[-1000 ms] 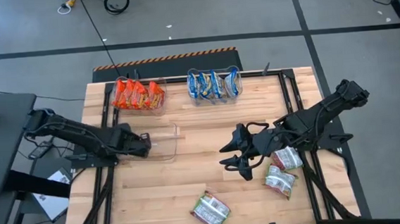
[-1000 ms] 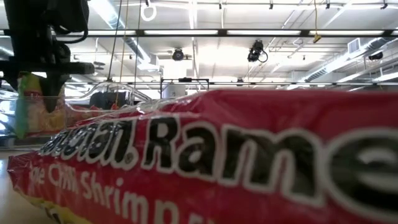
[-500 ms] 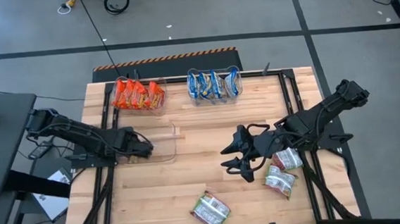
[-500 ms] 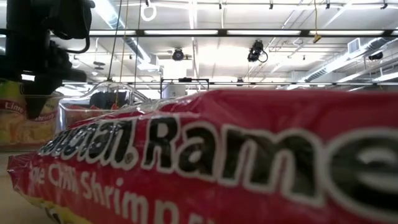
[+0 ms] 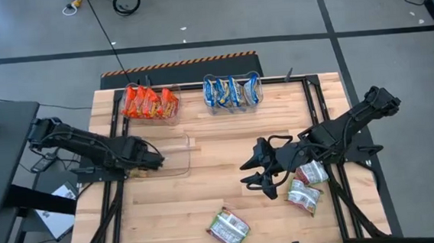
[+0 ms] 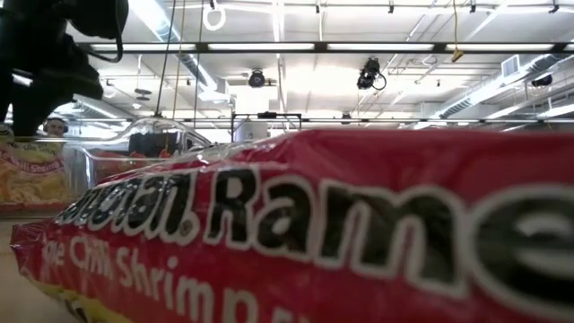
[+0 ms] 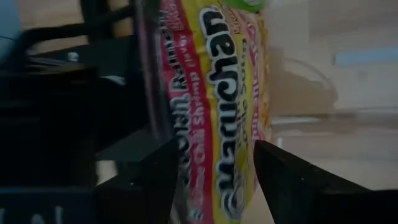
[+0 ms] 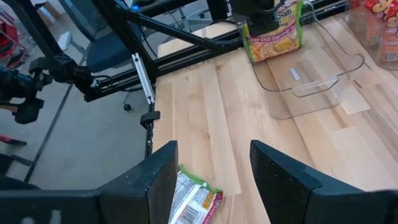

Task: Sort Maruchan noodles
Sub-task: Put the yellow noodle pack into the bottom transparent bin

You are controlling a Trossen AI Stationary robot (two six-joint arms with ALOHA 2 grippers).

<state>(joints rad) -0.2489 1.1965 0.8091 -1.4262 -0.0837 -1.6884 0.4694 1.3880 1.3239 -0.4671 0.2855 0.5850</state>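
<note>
Lying nearest, three green-and-white ramen packets [image 5: 228, 228] rest loose on the wooden table [image 5: 218, 137]. Mid-table, a clear bin [image 5: 175, 156] holds one yellow-and-red packet [image 8: 272, 32] upright; the left gripper [image 5: 152, 158] stands parted around it. The right gripper [image 5: 253, 172] hovers, wide and empty. Farther, bins hold orange packets [image 5: 149, 103] and blue packets [image 5: 232, 91].

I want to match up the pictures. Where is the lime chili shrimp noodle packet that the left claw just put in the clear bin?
High view: mostly hidden under the left claw, at the clear bin.
Low view: lime chili shrimp packet, far left, standing behind the clear wall.
Left wrist view: packet fills the middle, between the open fingers.
Right wrist view: packet, top centre, upright.
Shared landmark: the clear bin.
</note>
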